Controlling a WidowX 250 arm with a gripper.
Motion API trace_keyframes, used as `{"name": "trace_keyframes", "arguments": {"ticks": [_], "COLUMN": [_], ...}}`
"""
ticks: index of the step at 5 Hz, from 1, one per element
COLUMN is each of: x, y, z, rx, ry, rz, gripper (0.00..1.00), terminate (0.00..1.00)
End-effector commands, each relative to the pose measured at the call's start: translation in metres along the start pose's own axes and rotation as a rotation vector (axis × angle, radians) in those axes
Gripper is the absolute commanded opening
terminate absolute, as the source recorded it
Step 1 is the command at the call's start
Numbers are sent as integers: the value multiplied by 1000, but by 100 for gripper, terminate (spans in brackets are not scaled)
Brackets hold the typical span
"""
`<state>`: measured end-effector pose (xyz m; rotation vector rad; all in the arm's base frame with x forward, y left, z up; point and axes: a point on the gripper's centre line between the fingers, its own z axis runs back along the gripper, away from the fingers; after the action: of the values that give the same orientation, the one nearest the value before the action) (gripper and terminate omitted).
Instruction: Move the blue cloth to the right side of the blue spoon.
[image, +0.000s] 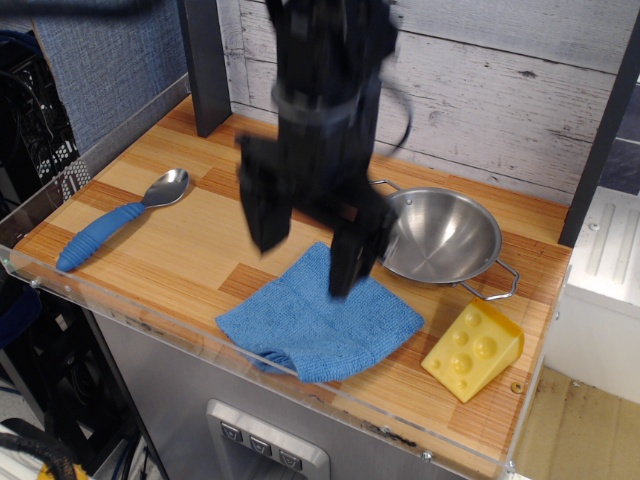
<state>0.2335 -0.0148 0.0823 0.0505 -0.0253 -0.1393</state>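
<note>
Tool over the blue cloth, fingers spread wide

The tool (308, 255) hangs blurred just above the blue cloth (320, 325), gripping nothing; the cloth lies at the tabletop's (250, 215) front edge, well apart from the blue spoon (118, 220) at left

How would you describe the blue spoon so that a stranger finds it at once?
Start from the wooden table and go to its left end. There the blue spoon lies alone, shiny metal bowl pointing toward the back. It is rigid, thin and ribbed on its handle, unlike the soft, square blue cloth near the front edge.
</note>
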Motion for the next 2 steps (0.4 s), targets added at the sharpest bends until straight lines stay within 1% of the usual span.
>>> {"name": "trace_keyframes", "arguments": {"ticks": [1,2], "x": [27,32], "y": [11,5], "z": [-31,-45], "rx": [-58,-73], "ry": [-44,-58], "rz": [-4,-25], "gripper": [100,100], "terminate": [0,0]}}
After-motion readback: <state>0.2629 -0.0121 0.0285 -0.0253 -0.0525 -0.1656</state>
